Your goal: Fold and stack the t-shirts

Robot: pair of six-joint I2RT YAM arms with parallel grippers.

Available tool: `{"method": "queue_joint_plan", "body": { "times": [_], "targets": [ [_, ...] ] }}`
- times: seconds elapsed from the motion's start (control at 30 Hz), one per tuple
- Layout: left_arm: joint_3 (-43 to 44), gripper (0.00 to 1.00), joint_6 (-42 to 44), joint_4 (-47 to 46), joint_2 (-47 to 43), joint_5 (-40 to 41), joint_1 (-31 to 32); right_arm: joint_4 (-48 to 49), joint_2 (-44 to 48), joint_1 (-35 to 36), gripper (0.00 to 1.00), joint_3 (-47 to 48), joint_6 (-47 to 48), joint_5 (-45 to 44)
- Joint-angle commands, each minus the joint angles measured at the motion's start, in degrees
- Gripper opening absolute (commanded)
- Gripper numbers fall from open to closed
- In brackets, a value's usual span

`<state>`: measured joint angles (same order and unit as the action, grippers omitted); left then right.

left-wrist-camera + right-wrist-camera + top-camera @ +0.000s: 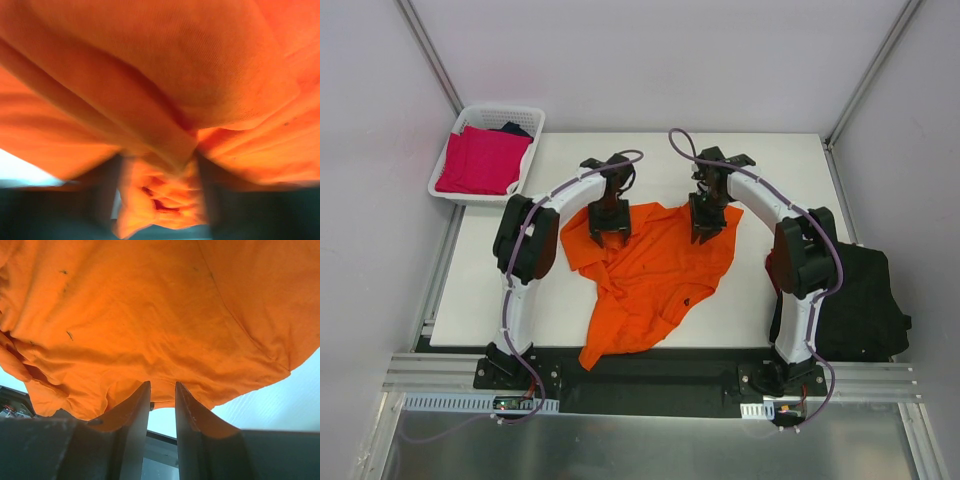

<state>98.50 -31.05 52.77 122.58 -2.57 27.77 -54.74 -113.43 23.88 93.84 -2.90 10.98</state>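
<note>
Right claw (705,228) stands nearly closed, its tips empty above the orange t-shirt (650,270), which lies below its wrist camera. Left claw (610,228) sits at the shirt's other far corner with fingers (107,195) spread and bunched cloth between them; the blur hides whether they grip. The shirt lies rumpled mid-tabletop (770,170), one end trailing over the near edge. A black t-shirt (860,300) lies behind the right arm. The white basket (505,106), far left, holds a magenta t-shirt (480,160) and a dark garment (515,128).
</note>
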Motion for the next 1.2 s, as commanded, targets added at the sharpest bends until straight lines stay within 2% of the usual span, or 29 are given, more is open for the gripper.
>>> {"method": "queue_joint_plan", "body": {
  "times": [0.0, 0.07, 0.27, 0.43, 0.67, 0.73, 0.77, 0.87, 0.93, 1.0, 1.03, 1.07, 1.1, 1.17],
  "targets": [
    [1.70, 0.25, 0.29, -1.18, -1.82, -1.21, 0.09, -1.86, 2.42, 0.03, 0.29, 0.90, -0.09, -0.26],
    [2.13, 0.12, 0.37, -1.09, -2.26, -1.47, 0.18, -1.86, 1.63, 0.11, 0.29, 1.69, -0.53, 0.09],
    [2.49, 0.22, 0.37, -1.09, -2.88, -3.06, 0.18, -1.95, 1.10, 0.64, 0.29, 2.49, -0.71, -0.26],
    [2.92, 0.22, -0.24, -1.01, -3.76, -2.97, 0.09, -1.51, 1.01, 0.91, 0.29, 2.31, -1.06, -0.35],
    [13.19, 0.22, -3.40, -0.48, -3.49, -3.14, -5.09, -1.69, 1.80, 1.70, 0.28, 0.38, -0.80, -0.96],
    [15.66, 0.15, -5.06, -0.48, -3.23, -3.32, -7.63, -1.60, 2.42, 1.70, 0.28, -0.41, -0.71, -1.31],
    [16.89, 0.00, -5.34, -0.57, -3.23, -2.97, -8.16, -1.60, 2.59, 1.78, 0.28, -0.68, -0.53, -1.40],
    [22.68, 0.00, -5.52, -0.39, -2.62, -2.53, -10.19, -1.95, 2.69, 1.96, 0.28, -1.21, -0.53, -1.75],
    [24.19, 0.00, -5.25, -0.30, -0.77, -5.41, -11.15, -2.30, 2.51, 1.87, 0.28, -0.59, -0.44, -1.76],
    [23.85, 0.21, -4.99, 0.31, 0.63, -9.20, -11.86, -2.56, 2.25, 1.96, 0.28, 0.37, -0.44, -1.93],
    [22.89, 0.28, -4.55, 0.57, 0.64, -9.91, -11.69, -2.74, 2.07, 1.96, 0.28, 0.72, -0.44, -1.93],
    [19.22, 0.37, -4.46, 0.58, -0.15, -10.43, -11.34, -2.83, 1.63, 1.96, 0.28, 0.99, -0.44, -1.84],
    [16.84, 0.49, -4.37, 0.49, -0.85, -10.27, -11.07, -2.91, 1.37, 1.96, 0.28, 1.34, -0.44, -1.76],
    [9.83, 0.59, -3.67, 0.31, -3.56, -8.78, -9.50, -2.83, 0.93, 1.96, 0.28, 1.96, -0.71, -1.49]
  ]
}}
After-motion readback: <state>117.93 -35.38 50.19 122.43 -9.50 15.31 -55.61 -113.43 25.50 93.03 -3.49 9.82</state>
